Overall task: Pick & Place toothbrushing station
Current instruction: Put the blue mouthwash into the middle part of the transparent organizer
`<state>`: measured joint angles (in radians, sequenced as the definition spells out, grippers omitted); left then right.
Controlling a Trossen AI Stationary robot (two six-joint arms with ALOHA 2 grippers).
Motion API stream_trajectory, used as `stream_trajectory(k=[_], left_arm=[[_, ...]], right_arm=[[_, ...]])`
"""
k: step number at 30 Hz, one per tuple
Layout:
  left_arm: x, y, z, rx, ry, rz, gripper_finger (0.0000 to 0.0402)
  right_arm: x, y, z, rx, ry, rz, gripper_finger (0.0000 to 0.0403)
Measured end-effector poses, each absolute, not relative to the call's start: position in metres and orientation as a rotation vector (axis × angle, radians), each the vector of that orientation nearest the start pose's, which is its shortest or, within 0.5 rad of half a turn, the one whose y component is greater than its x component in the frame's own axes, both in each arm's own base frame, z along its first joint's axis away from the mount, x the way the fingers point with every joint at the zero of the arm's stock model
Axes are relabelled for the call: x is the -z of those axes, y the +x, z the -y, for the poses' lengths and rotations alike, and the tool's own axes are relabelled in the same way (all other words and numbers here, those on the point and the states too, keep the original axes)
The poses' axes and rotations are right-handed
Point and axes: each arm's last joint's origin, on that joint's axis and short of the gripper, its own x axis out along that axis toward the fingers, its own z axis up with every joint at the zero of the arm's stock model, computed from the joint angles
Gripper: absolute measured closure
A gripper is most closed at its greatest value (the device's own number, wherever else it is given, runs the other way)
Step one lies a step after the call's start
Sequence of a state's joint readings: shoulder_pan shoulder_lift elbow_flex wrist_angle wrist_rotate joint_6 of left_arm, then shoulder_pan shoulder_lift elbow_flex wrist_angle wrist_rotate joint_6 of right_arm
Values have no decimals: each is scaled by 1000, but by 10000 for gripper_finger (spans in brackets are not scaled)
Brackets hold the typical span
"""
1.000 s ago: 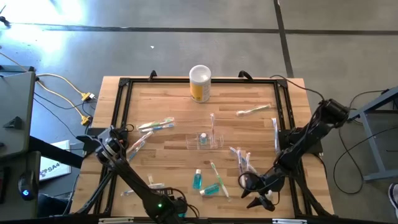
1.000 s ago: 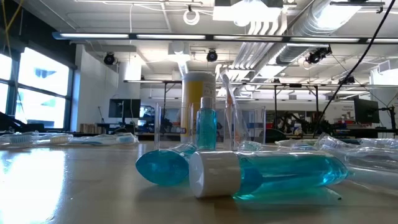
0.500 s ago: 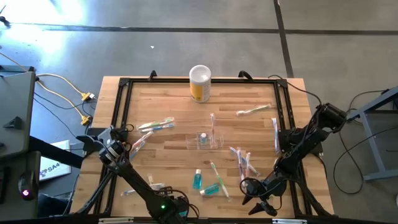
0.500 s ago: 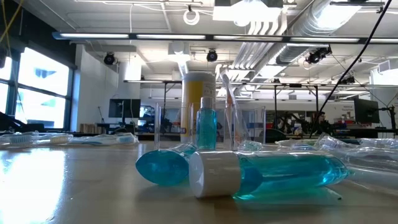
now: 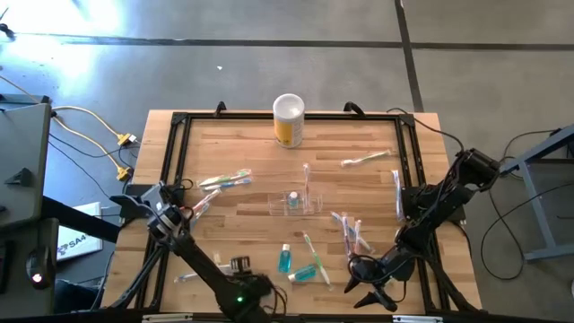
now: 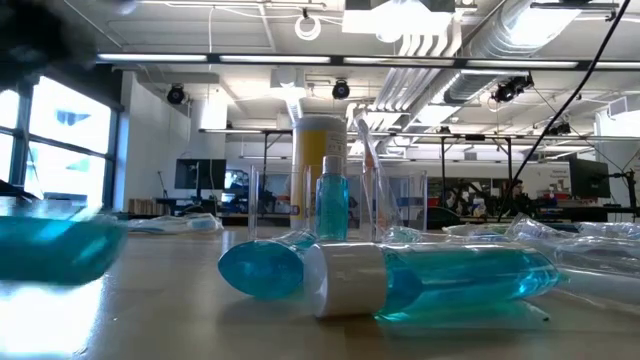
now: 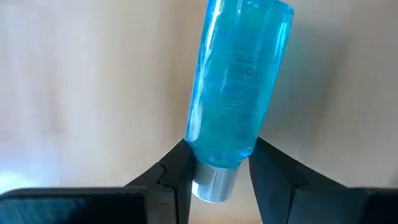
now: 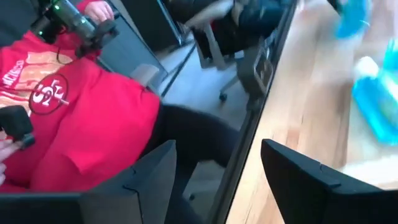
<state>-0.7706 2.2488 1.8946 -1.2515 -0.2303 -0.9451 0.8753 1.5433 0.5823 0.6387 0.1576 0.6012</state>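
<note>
Clear holder (image 5: 294,203) stands mid-counter (image 5: 251,144). We have the left gripper (image 7: 219,163) clamped on a teal tube (image 7: 239,93) near the front edge; carry it level. Right gripper (image 8: 217,163) hangs apart, front right, idle.

My brushing set is spread over the table, and one blue tube is in my left pincer.

The clear holder (image 5: 294,203) stands upright in the middle of the table with one teal tube (image 5: 292,198) standing inside it. My left pincer (image 7: 219,169) pinches another tube (image 7: 239,93) near its cap end; it is full of blue stuff. Two more tubes (image 5: 296,266) lie close together near the front edge, one with a white cap (image 6: 345,279). Thin pale brushes lie flat all around: a pair (image 5: 224,181) to the left of the holder, one (image 5: 365,160) near the back right, and a few (image 5: 350,231) to the front right.
</note>
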Motion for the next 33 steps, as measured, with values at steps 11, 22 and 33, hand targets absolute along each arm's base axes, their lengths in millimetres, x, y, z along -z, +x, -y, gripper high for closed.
stream_trajectory(k=[11,22,33], left_arm=[[-273,331,291,-270,235,-1074,284],[-270,364,261,-213,479,-1065,284],[-263,393,242,-127,614,-1062,284]], right_arm=[[-189,223,-197,-515,446,-258,176],[-198,259,-149,-573,599,-228,176],[-188,265,-134,-414,543,-277,176]])
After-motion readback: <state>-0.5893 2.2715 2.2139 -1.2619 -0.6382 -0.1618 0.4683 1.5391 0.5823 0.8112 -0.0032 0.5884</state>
